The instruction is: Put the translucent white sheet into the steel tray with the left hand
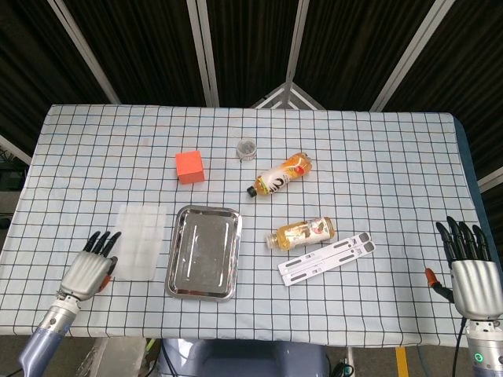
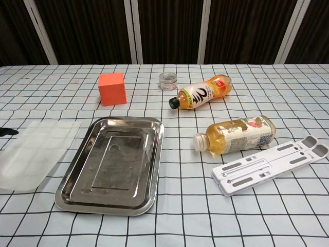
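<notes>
In the chest view we see almost nothing of the left hand (image 1: pixel 88 269): only a dark fingertip pokes in at the frame's left edge, beside the sheet (image 2: pixel 36 153). The head view shows that hand left of the tray (image 1: pixel 174 276), fingers straight and slightly apart, their tips at the sheet's left edge; we cannot tell whether they touch or pinch it. The sheet's near-left corner is cut off in the chest view, and its outline is faint against the cloth. The right hand (image 1: pixel 470 269) appears only in the head view, far right of the tray at the table's edge, fingers extended and apart, holding nothing; a small orange-red part shows at its left side, which we cannot identify.

The table (image 1: pixel 377 157) wears a white cloth with a black grid. Behind it are dark ribbed panels split by pale bars.

The sheet lies flat on the cloth just left of the tray, outside it, its right edge close beside the tray's rim. Beyond the tray sits an orange cube (image 2: pixel 112 88). Right of the cube is a small clear jar (image 2: pixel 167 81), then a bottle (image 2: pixel 201 93) lying on its side. A second bottle (image 2: pixel 235 135) lies right of the tray, with a white slotted stand (image 2: pixel 270 166) flat just in front of it.
</notes>
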You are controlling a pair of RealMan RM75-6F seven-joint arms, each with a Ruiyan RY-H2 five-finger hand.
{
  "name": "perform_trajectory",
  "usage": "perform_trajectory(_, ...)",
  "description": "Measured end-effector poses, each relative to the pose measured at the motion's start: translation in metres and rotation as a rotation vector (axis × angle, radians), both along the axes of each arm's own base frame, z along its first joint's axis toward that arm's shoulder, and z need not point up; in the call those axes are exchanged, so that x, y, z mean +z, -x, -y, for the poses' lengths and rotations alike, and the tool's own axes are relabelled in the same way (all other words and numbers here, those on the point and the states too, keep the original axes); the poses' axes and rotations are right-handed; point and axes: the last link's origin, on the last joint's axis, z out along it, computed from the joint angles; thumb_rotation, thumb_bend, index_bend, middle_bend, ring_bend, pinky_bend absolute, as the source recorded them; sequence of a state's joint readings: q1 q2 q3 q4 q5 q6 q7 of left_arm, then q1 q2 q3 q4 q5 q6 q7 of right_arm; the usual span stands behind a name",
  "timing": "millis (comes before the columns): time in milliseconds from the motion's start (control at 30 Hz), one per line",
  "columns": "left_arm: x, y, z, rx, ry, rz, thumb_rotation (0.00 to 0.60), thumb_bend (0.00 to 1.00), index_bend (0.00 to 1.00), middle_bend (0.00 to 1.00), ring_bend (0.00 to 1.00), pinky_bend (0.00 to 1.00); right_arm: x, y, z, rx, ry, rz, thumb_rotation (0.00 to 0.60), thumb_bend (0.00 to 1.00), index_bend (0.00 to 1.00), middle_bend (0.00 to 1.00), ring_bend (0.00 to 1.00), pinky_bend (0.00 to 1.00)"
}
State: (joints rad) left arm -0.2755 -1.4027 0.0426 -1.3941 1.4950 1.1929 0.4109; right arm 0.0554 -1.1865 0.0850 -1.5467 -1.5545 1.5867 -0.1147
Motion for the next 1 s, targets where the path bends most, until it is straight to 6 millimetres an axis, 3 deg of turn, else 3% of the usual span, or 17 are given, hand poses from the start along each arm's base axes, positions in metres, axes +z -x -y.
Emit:
perform_trajectory(267, 0.034, -0.039, -0.022, -0.068, -0.133, 0.114, 0.600, 0.49, 0.61, 0.01, 0.00, 0.00, -0.001, -0.001, 0.000, 0.003, -0.002, -0.003, 0.600, 0.33, 0.00, 0.00, 0.00, 0.00)
perform_trajectory(600, 0.073, -0.115, -0.066, -0.198, -0.288, 0.279, 0.600, 0.49, 0.61, 0.02, 0.00, 0.00, -0.001, 0.000, 0.001, -0.003, -0.002, 0.003, 0.600, 0.33, 0.00, 0.00, 0.00, 0.00)
perform_trajectory(767, 0.076, -0.153, -0.080, -0.283, -0.313, 0.313, 0.600, 0.49, 0.61, 0.03, 0.00, 0.00, -0.001, 0.000, 0.001, -0.003, -0.002, 0.003, 0.600, 0.33, 0.00, 0.00, 0.00, 0.00)
perform_trajectory(1000, 0.050, -0.194, -0.077, -0.397, -0.267, 0.329, 0.600, 0.50, 0.61, 0.04, 0.00, 0.00, 0.000, 0.000, 0.001, -0.006, -0.004, 0.006, 0.600, 0.33, 0.00, 0.00, 0.00, 0.00)
